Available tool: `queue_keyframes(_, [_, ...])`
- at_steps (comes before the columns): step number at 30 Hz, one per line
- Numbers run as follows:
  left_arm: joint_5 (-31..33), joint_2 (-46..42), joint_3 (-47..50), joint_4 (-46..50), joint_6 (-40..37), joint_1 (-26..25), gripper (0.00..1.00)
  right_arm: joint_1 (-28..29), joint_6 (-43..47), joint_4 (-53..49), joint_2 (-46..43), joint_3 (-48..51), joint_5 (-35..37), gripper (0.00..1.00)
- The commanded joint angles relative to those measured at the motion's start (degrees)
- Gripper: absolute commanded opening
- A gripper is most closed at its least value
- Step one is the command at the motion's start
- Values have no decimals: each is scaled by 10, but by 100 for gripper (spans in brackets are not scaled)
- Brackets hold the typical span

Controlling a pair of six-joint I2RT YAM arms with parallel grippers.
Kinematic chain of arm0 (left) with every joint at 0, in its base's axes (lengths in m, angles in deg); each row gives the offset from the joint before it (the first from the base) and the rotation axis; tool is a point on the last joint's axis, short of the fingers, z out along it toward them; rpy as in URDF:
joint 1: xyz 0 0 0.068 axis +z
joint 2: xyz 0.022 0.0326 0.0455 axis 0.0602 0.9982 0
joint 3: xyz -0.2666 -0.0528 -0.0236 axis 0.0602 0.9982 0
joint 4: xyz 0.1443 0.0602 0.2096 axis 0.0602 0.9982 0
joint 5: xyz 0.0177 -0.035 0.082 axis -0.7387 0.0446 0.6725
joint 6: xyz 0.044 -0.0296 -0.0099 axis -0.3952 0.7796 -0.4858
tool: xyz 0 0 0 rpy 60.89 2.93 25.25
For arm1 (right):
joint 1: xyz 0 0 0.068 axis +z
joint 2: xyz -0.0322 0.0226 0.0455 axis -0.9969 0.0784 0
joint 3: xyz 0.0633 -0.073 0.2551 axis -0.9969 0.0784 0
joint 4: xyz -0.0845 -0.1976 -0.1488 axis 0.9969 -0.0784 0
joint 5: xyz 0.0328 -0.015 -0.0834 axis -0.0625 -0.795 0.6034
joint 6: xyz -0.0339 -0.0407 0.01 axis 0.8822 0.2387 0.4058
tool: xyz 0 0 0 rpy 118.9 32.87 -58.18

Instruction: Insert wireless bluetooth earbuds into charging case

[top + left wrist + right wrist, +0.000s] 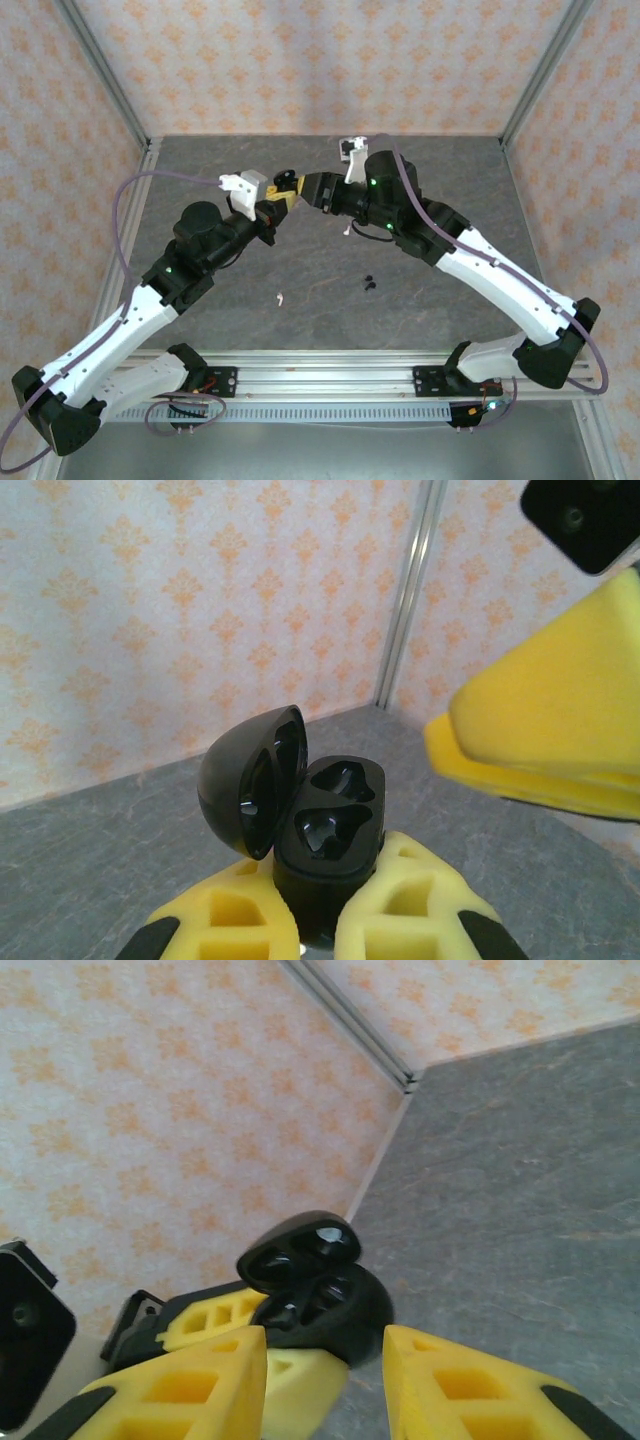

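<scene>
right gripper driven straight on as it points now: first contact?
Probably the open black charging case, clamped in the left gripper, dead ahead of the open right gripper; the gap between them is unclear.

Counting one black charging case (330,825), lid open. Counting four earbuds lying on the table (480,180): two black earbuds (370,283) close together toward the near edge, one white earbud (281,297) left of them, a second white earbud (348,231) nearer the middle.
</scene>
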Motion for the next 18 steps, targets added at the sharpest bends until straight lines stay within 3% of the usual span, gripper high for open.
queue_keyframes(1, [27, -22, -16, 34, -5, -2, 0, -19, 8, -91, 0, -30, 24, 35])
queue_keyframes(13, [41, -91, 64, 78, 15, -3, 0, -120, -58, -279, 12, 44, 8, 36])
queue_keyframes(18, [23, -110, 92, 88, 24, -3, 0, -169, -113, -253, 42, 129, -42, 35])
